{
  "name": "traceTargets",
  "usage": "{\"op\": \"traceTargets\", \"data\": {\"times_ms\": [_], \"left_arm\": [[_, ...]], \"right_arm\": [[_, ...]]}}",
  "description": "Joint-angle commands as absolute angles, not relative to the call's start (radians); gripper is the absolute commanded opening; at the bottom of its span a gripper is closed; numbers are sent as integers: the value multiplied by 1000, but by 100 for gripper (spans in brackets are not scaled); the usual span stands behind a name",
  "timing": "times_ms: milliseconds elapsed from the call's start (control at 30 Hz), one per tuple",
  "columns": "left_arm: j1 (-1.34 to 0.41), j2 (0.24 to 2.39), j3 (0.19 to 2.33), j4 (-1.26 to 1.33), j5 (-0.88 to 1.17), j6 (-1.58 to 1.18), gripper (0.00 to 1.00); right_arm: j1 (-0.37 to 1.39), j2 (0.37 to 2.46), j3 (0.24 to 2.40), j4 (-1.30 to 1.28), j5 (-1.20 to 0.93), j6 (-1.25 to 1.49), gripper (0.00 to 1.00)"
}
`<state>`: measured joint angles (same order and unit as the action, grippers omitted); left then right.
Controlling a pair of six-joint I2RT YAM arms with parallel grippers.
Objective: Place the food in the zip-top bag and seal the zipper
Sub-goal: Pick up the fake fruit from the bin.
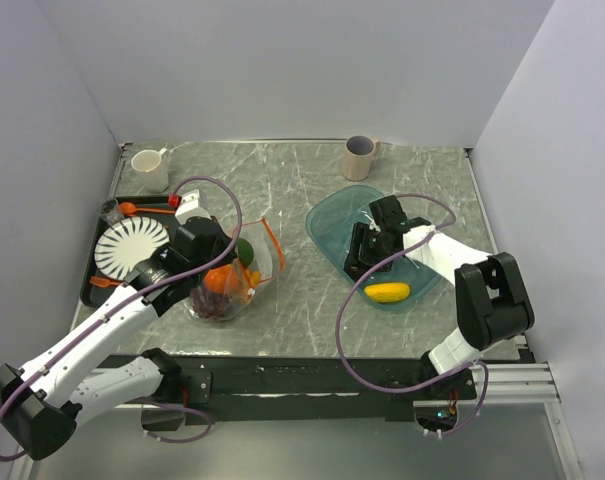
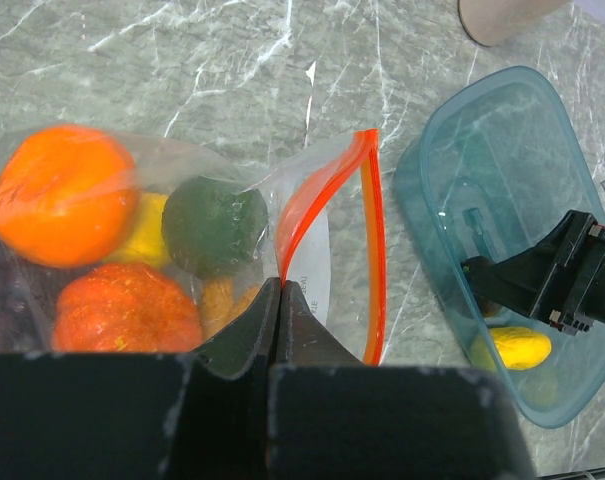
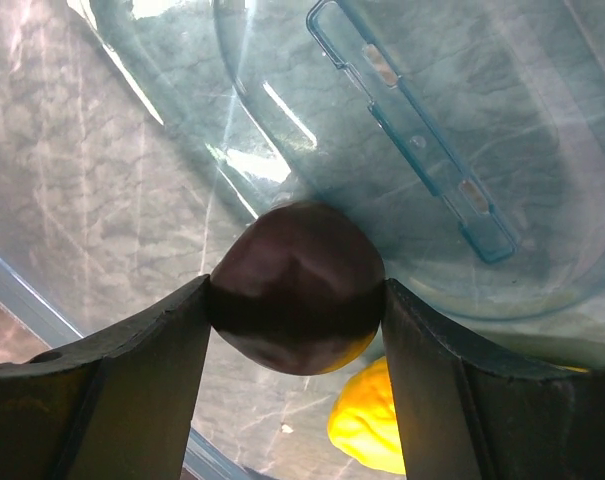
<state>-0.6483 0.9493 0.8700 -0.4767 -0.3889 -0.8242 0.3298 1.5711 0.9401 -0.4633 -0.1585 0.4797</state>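
Seen from above, the right gripper (image 1: 365,262) sits over a see-through teal bowl (image 1: 327,222) on the right side of the table (image 1: 302,180). Its two fingers are closed around a dark plum (image 3: 297,295), which is still down at the bowl's floor. A yellow lemon (image 1: 387,292) lies in the bowl just beside it, nearer the arms. The clear bag (image 2: 317,195) lies well apart, to that gripper's left across bare table, already holding an orange (image 2: 62,195), a green avocado (image 2: 214,225) and other fruit. The left gripper (image 2: 280,296) is pinched shut on the middle of the upper edge of the bag's mouth, holding it up. The orange-red zipper (image 2: 374,250) runs roughly near to far, so the mouth faces the bowl and the plum would need to travel leftward into it. The gap looks narrow, though the clear plastic makes its width hard to judge
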Motion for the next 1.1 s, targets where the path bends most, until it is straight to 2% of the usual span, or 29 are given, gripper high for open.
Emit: {"op": "traceTargets", "data": {"times_ms": [0,67,100,167,433,567,867,967,1067], "left_arm": [[-644,939,910,-468,-388,-807,1],[-646,936,911,-471,-388,-804,1],[-644,934,913,-479,-391,-804,1],[-644,928,914,-483,-396,-805,1],[-644,914,902,-483,-405,-807,1],[-644,928,903,-480,-397,-807,1],[-644,934,908,-477,-388,-805,1],[-644,934,907,-477,-385,-807,1],[-644,933,905,-477,-383,-810,1]], "right_arm": [[330,1555,962,-416,-2,506,52],[313,1597,985,-408,21,502,55],[311,1614,1020,-417,23,494,59],[311,1656,1049,-431,18,485,60],[311,1657,1086,-446,3,480,85],[311,1644,1081,-457,3,482,93],[311,1620,1058,-466,17,489,95],[311,1629,1051,-468,17,491,88],[311,1637,1046,-465,2,491,73]]}}
